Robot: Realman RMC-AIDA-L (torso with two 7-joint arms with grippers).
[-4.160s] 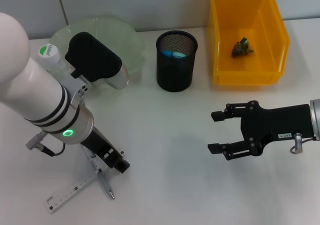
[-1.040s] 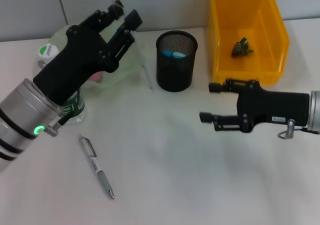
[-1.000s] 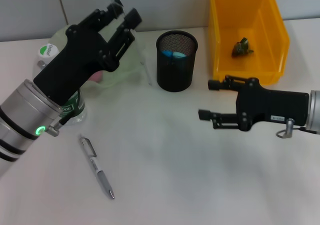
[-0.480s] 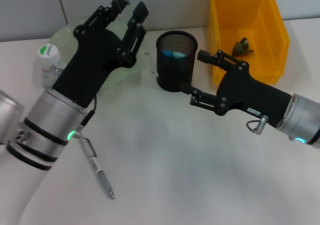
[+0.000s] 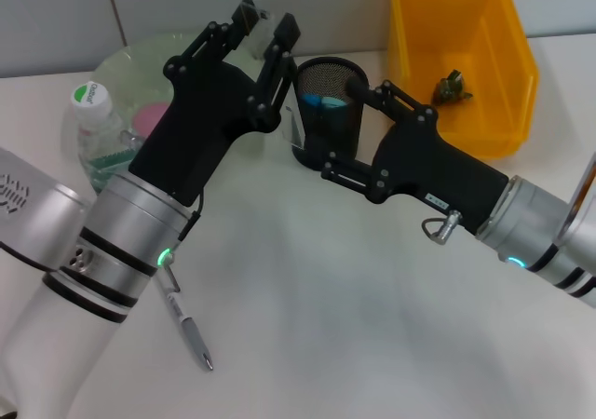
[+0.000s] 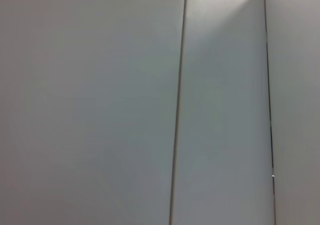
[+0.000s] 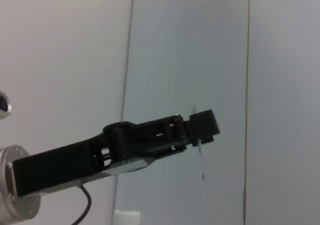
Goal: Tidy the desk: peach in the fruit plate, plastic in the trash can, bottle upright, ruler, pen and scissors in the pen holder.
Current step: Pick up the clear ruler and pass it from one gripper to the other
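My left gripper [image 5: 265,20] is raised just left of the black mesh pen holder [image 5: 328,70] and is shut on the clear ruler [image 5: 292,128], which hangs down beside the holder's rim. From the right wrist view, the same gripper [image 7: 202,127] shows side-on with the thin ruler [image 7: 200,155] below it. The right gripper [image 5: 345,128] is open, with its fingers in the air near the holder. A pen [image 5: 186,331] lies on the table at the front left. The bottle [image 5: 93,121] stands upright by the green plate [image 5: 186,47], which holds the pink peach [image 5: 149,116]. A blue item [image 5: 321,102], perhaps the scissors, sits in the holder.
The yellow bin [image 5: 503,112] at the back right holds a crumpled piece of plastic [image 5: 452,86]. Both arms cross the table's middle. The left wrist view shows only a grey wall.
The left gripper has carried the ruler right, up to the pen holder. The right arm has swung left, and its open gripper is now raised near the holder.
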